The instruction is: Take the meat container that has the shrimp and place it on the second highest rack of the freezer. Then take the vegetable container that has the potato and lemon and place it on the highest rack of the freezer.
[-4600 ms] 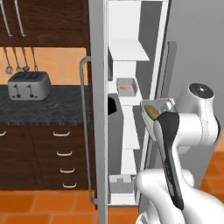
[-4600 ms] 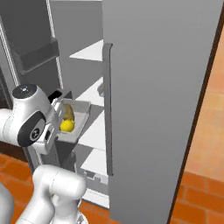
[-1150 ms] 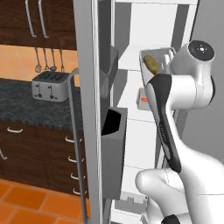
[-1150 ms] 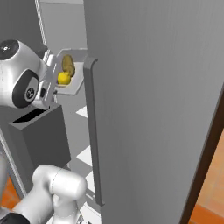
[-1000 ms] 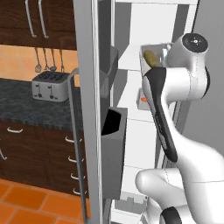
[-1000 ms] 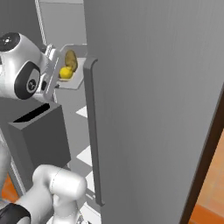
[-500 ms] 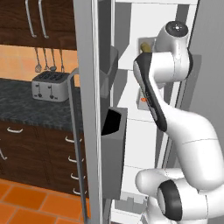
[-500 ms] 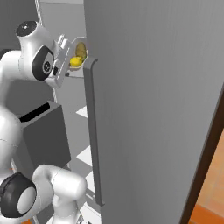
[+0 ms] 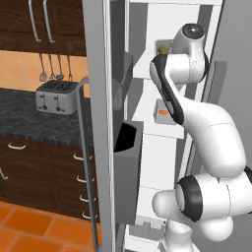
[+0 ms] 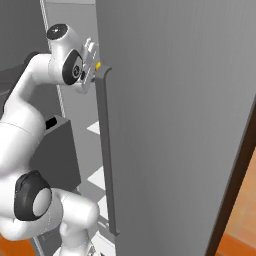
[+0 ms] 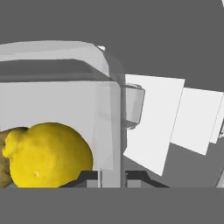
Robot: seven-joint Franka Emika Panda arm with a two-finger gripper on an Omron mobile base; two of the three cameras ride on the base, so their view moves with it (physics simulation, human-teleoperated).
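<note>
1. Vegetable container (image 9: 164, 48) is showing in the left base view as a small pale corner with a brown-yellow speck, peeking out at about 9 o'clock from the arm's wrist, high inside the freezer (image 9: 167, 147). Lower down, at roughly 6 o'clock from it, you are seeing the meat container (image 9: 164, 112) with the shrimp (image 9: 164, 112) resting on a white shelf, so I judge the first half of the task done and the second in hand.

2. In the right base view you are watching the hand reaching behind the door handle (image 10: 106, 150); a speck of the lemon (image 10: 98, 65) is showing at the handle's top. The rack itself is hidden by the door.

3. In the hand view the gripper (image 11: 113, 180) is clamping the clear wall of the container, fingers pinched tight at 6 o'clock. The lemon is sitting at 8 o'clock, with the potato (image 11: 3, 159) touching it at the left edge.

4. Next, I judge, you are needing to carry the container level over the highest rack, lower it, and only then let go.
</note>
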